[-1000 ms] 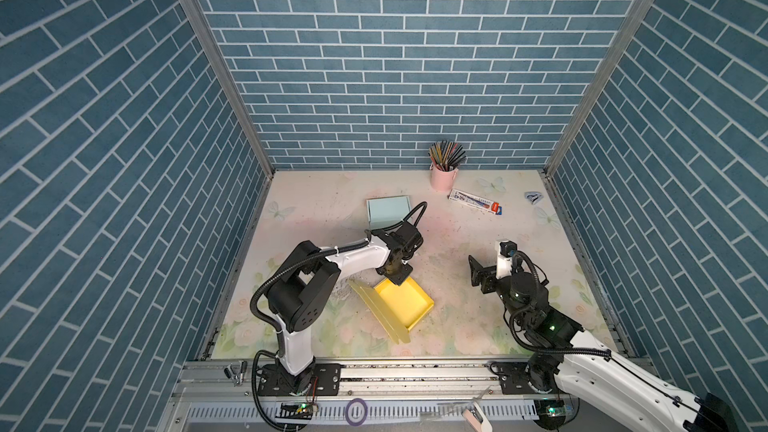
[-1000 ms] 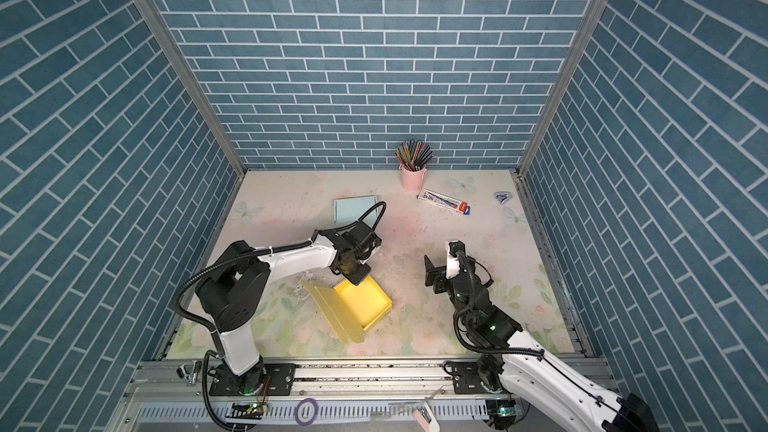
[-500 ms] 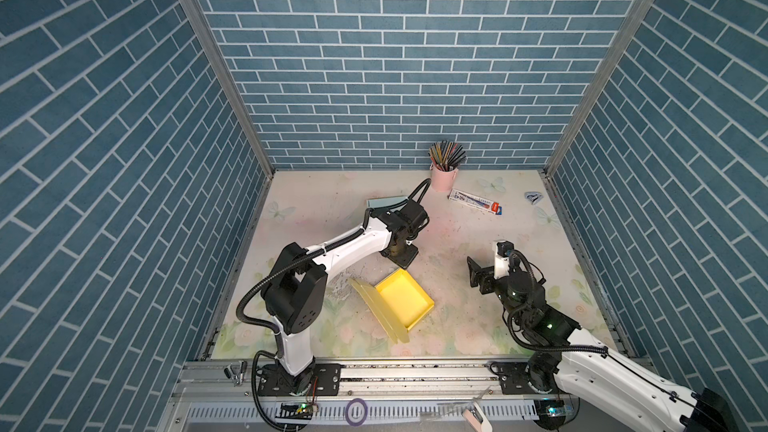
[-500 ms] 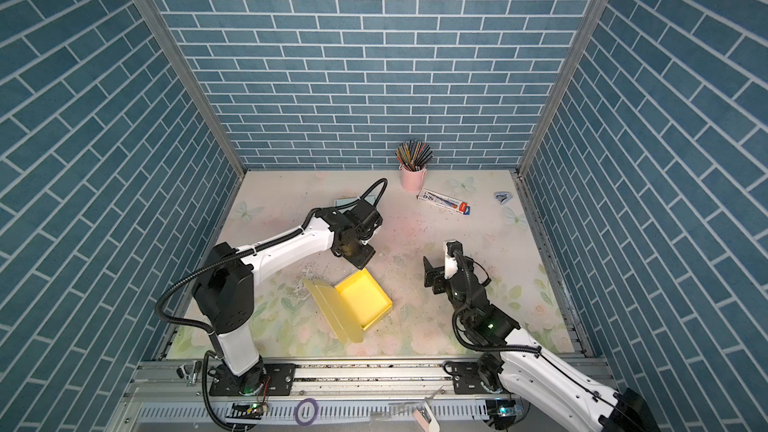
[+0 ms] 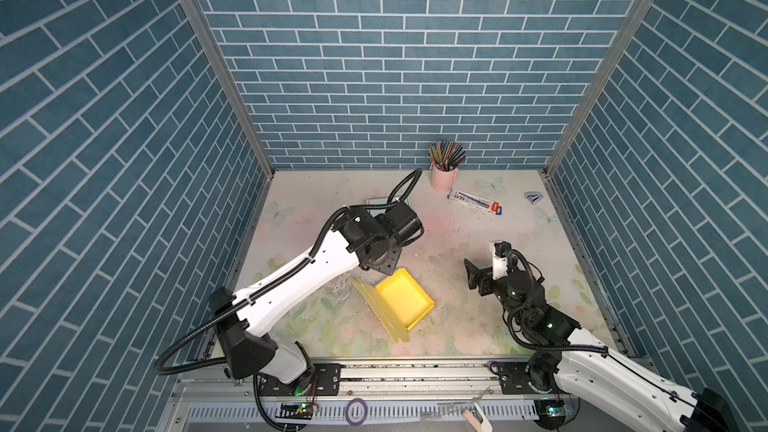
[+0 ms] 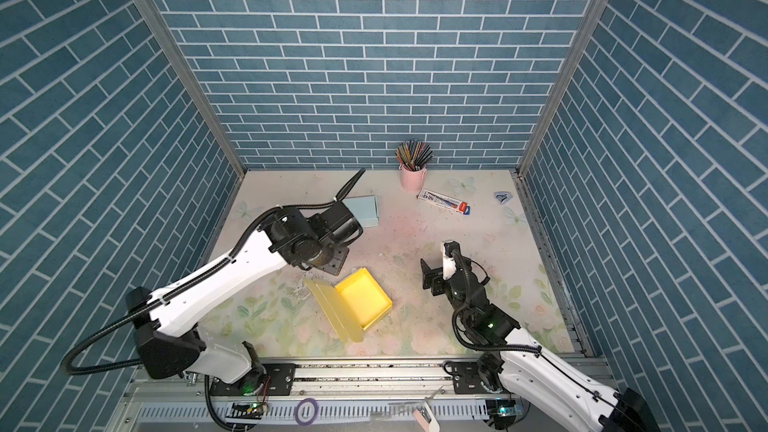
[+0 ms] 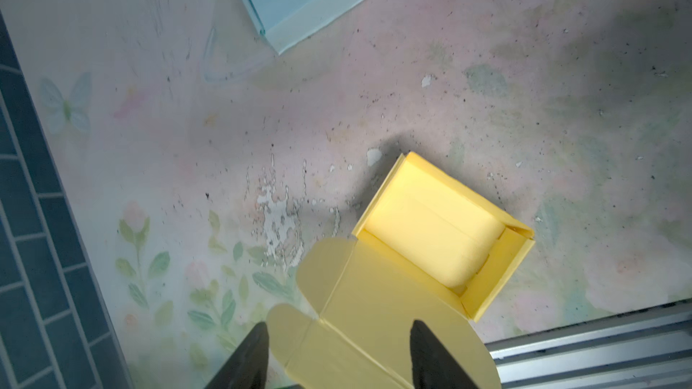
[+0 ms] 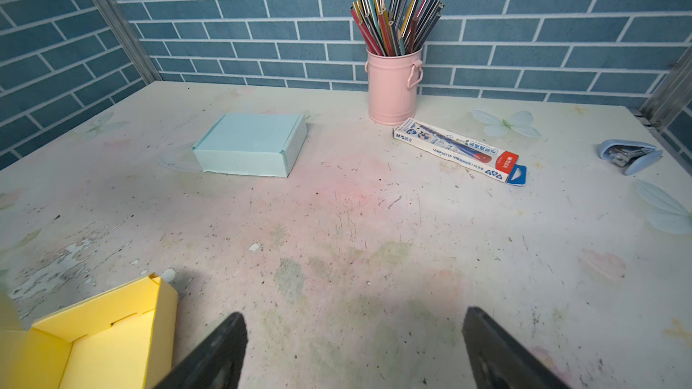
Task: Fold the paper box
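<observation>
The yellow paper box [image 5: 405, 301] [image 6: 363, 297] sits at the front middle of the table, its tray open upward. Its lid [image 5: 380, 313] [image 7: 374, 323] stands up along the tray's left side. My left gripper [image 5: 380, 261] [image 6: 332, 263] hangs above the box's far left corner, clear of it. In the left wrist view the left gripper [image 7: 337, 327] is open, with the lid far below the gap. My right gripper [image 5: 484, 268] [image 8: 354, 316] is open over bare table to the right of the box [image 8: 93, 342].
A closed light blue box [image 6: 365, 209] [image 8: 249, 144] lies behind the left arm. At the back stand a pink cup of pencils [image 5: 444, 176] [image 8: 393, 84], a pencil carton [image 5: 476, 201] and a blue stapler [image 5: 534, 197]. A metal rail [image 5: 415, 371] runs along the front edge.
My left gripper has left the box's far edge, opened wider, and risen up and back. The box stays put with its lid raised. The right arm has barely moved.
</observation>
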Controlling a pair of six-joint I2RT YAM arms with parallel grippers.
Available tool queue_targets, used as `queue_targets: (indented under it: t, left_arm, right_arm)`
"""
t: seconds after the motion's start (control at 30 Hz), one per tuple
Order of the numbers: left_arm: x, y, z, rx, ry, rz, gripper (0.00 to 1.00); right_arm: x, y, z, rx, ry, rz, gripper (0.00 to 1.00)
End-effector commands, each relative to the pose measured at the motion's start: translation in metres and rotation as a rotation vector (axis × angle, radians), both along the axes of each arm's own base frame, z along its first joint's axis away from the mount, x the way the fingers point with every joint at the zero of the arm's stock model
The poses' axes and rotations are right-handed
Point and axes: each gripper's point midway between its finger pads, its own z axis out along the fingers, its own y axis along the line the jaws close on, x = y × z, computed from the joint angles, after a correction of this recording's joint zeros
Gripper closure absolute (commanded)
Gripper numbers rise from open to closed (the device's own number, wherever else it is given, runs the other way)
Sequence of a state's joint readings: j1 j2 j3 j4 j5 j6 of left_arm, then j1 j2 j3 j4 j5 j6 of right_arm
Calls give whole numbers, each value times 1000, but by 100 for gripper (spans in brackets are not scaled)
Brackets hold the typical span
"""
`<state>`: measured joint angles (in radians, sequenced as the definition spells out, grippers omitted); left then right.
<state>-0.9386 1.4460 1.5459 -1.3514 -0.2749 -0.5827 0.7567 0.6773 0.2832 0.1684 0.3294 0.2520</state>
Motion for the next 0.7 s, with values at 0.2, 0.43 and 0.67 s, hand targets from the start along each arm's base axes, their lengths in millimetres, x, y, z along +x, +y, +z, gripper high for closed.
queue_targets:
  t: [0.2, 0.43, 0.67]
  left_arm:
    - [-49, 10, -30, -177, 38, 230, 40]
    - [-67, 3, -47, -203, 50, 245, 39]
    - [-71, -4, -62, -238, 53, 247, 40]
  right_arm:
    - [-2, 16, 7, 0, 16, 85, 9]
    - [-3, 18, 6, 5, 20, 91, 10]
    - [-4, 16, 5, 8, 27, 91, 10]
